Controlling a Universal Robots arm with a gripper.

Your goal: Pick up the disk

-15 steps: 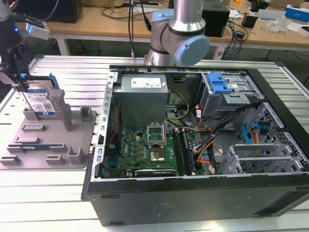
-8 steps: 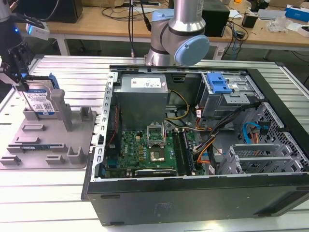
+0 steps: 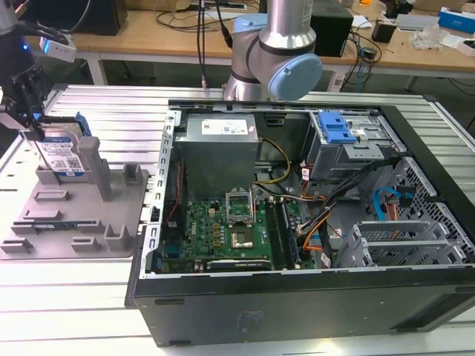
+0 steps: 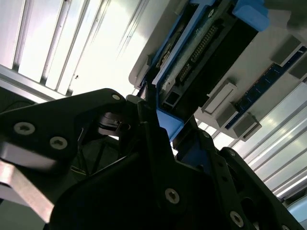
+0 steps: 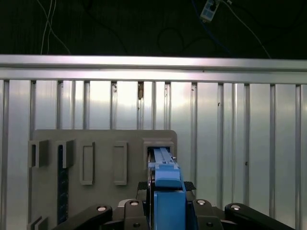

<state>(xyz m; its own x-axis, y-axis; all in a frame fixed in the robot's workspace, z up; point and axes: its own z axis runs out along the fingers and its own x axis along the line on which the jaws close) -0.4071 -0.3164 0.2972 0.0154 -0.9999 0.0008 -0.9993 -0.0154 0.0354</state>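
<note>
The disk (image 3: 63, 154) stands on edge at the back left corner of the grey fixture plate (image 3: 74, 222), its blue-and-white label facing the front and blue rails along its sides. My gripper (image 3: 32, 127) comes down from above and is shut on the disk's upper edge. In the first wrist view the disk's blue rail (image 5: 165, 184) runs between the jaws of my gripper (image 5: 165, 213), above a slot in the plate (image 5: 100, 139). The second wrist view has the black fingers (image 4: 148, 124) pressed against the disk (image 4: 206, 52). Whether the disk still rests in its slot is hidden.
An open computer case (image 3: 297, 297) lies to the exterior view's right of the plate, with a blue-latched drive cage (image 3: 338, 133) at its back. The arm's base (image 3: 271, 52) stands behind the case. Everything sits on a ribbed metal table (image 3: 59, 311). A cluttered wooden bench (image 3: 163, 41) runs along the back.
</note>
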